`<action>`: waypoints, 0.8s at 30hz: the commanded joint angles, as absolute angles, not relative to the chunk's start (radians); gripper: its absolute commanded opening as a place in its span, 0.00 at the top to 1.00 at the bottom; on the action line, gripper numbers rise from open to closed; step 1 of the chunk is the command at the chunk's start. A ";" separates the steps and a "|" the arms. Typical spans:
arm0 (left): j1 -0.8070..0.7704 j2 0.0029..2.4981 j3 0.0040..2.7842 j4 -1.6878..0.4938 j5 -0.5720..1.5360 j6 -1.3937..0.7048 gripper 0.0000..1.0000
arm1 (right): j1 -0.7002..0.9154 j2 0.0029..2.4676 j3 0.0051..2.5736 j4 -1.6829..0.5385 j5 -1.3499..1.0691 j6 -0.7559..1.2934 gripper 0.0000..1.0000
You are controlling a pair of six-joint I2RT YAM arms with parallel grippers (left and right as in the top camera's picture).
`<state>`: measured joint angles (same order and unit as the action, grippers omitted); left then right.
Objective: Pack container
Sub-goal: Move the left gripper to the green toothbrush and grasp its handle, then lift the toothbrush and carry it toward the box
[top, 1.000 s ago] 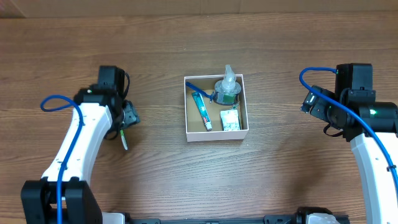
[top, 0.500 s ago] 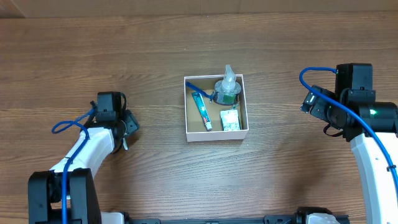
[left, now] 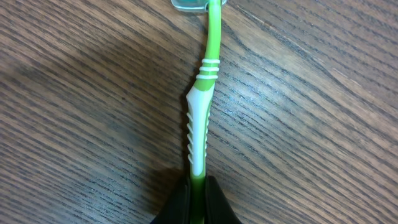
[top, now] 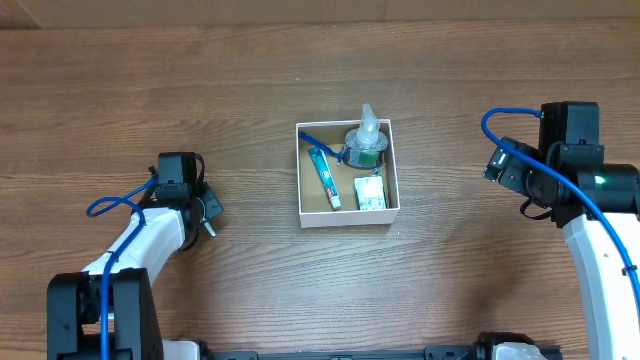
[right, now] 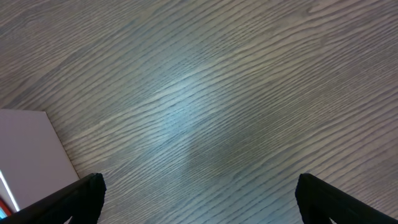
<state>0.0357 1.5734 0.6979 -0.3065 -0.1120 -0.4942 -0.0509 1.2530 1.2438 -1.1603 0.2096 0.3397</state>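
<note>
My left gripper sits low over the table, well to the left of the box, its fingers clamped on the end of a green toothbrush. The brush lies flat on the wood, head pointing away from the wrist camera.

The box is at mid-table, open side up. I see a tube lying lengthwise, a pump bottle in the far right corner and a small white packet near the right wall. A strip of brown floor shows left of the tube.

My right gripper hangs right of the box with fingers wide apart above the wood.
</note>
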 commanded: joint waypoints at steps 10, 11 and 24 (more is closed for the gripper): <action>0.025 1.488 0.972 -0.630 -0.100 -0.440 0.96 | -0.053 1.247 1.264 -1.155 0.216 0.341 0.00; -0.001 1.451 1.012 -0.674 -0.095 -0.440 0.96 | -0.053 1.247 1.264 -1.155 0.216 0.341 0.00; -0.485 1.300 1.105 -0.572 -0.034 -0.616 0.95 | -0.053 1.247 1.264 -1.155 0.216 0.341 0.00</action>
